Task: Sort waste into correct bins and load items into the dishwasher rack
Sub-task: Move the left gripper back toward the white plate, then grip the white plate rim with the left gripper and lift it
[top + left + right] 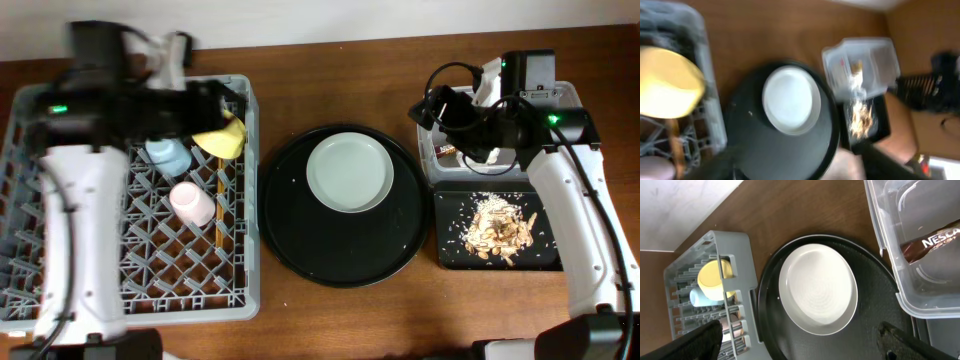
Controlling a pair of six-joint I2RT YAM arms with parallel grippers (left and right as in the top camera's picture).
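The grey dishwasher rack (pixel 250 200) holds a tilted yellow bowl (pixel 222 138), a blue cup (pixel 165 155), a pink cup (pixel 190 203) and wooden chopsticks (pixel 220 212). My left gripper (pixel 222 103) is moving fast, high above the bowl (pixel 670 82); in the blurred left wrist view its fingers (pixel 715 162) stand apart and empty. The pale plate (pixel 348 172) lies on the round black tray (pixel 300 240). My right gripper (pixel 437 112) hangs open and empty over the clear tub (pixel 470 170), which holds a brown wrapper (pixel 935 242). Food scraps (pixel 497 228) lie in the shallow black bin (pixel 450 255).
The round black tray fills the middle of the table between the rack and the two bins. The bins sit close together at the right, the clear tub behind the black one. Bare wooden table (pixel 350 320) runs along the front edge.
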